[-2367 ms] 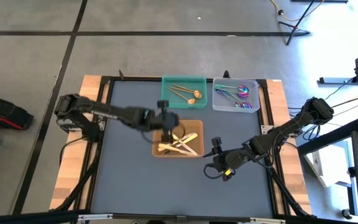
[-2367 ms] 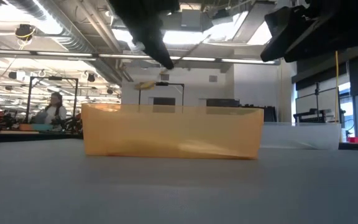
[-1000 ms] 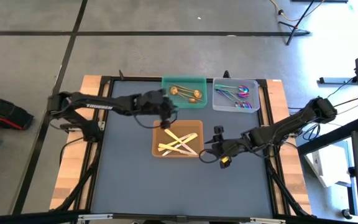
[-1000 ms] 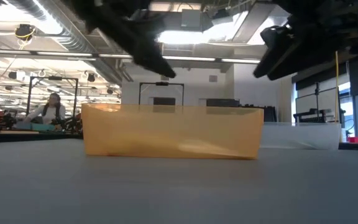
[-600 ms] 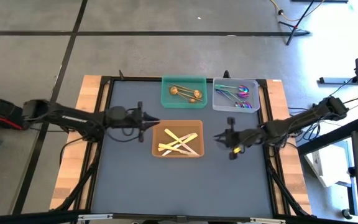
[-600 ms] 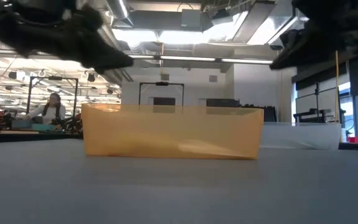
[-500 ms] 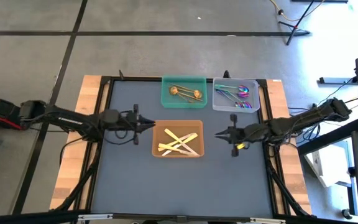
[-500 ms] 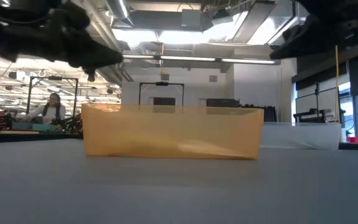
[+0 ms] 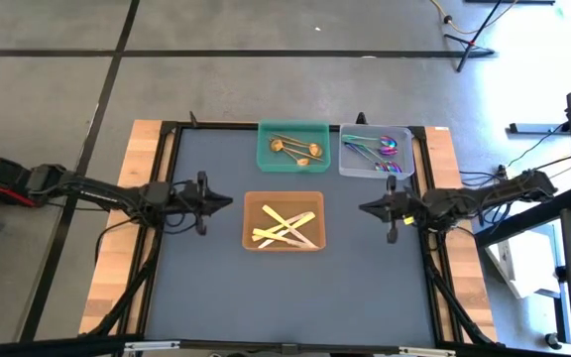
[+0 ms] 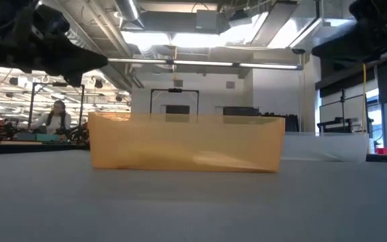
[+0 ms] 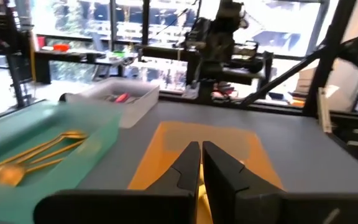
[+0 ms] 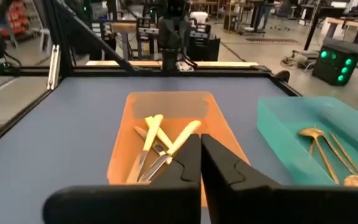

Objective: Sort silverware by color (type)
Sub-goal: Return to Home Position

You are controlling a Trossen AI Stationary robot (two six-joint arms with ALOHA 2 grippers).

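Now the left gripper [image 9: 226,199] and right gripper [image 9: 364,208], both closed and empty, have withdrawn sideways, leaving all silverware [image 9: 284,226] sorted in trays [image 9: 256,211].

The near tray [image 9: 284,194] is being flanked on the table [image 9: 206,288] by the left gripper [image 9: 230,200] and the right gripper [image 9: 362,208]. Behind it, the far-left tray [image 9: 263,149] and far-right tray [image 9: 345,159] are being borne side by side. Silverware [image 9: 285,228] is being held in all three.
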